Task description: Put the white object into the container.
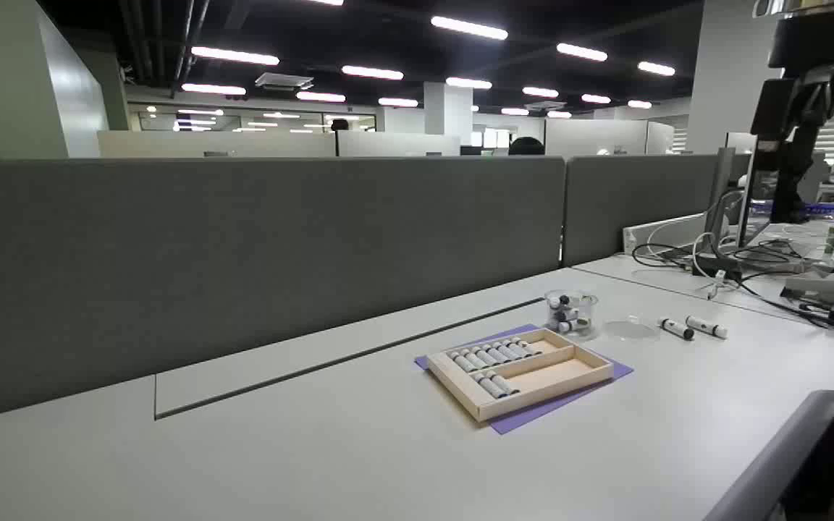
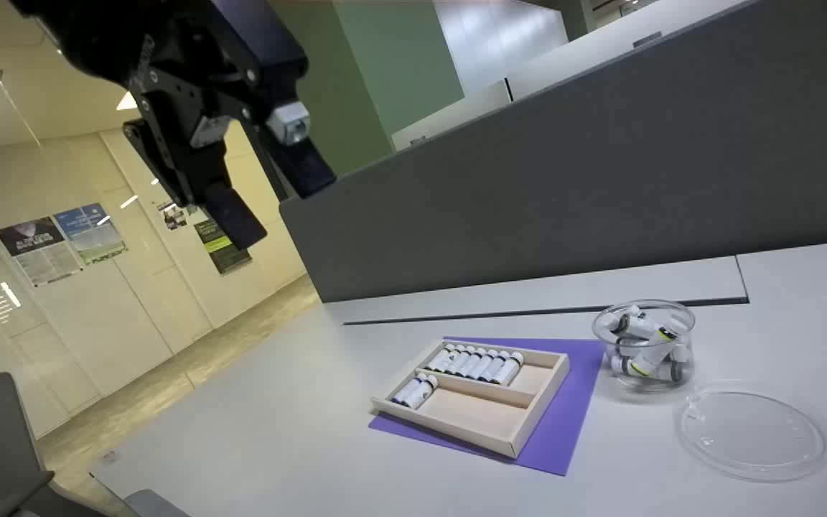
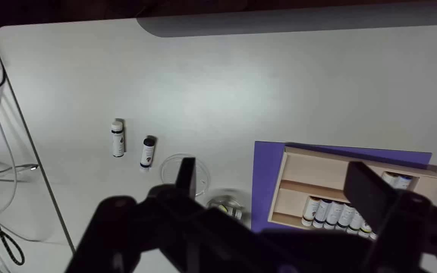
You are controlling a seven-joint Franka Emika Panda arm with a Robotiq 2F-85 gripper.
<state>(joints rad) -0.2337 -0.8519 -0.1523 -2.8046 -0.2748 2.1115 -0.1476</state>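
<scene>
Two small white tubes lie loose on the table. One has a dark cap, in an exterior view (image 1: 676,328) and the wrist view (image 3: 147,153); the other is a white-capped tube (image 1: 706,326), also in the wrist view (image 3: 118,140). I cannot tell which is meant. A shallow wooden tray (image 1: 547,394) with two compartments holds white tubes in rows; it shows in both exterior views (image 2: 449,429). A clear cup (image 2: 647,385) holds several more tubes. My gripper (image 2: 281,201) is open and empty, high above the table; in the wrist view its fingers (image 3: 273,170) are wide apart.
A purple sheet (image 2: 571,409) lies under the tray. A clear round lid (image 2: 751,434) lies flat between the cup and the loose tubes. A grey partition (image 1: 279,275) stands along the back. Cables (image 3: 2,159) and equipment lie past the table seam.
</scene>
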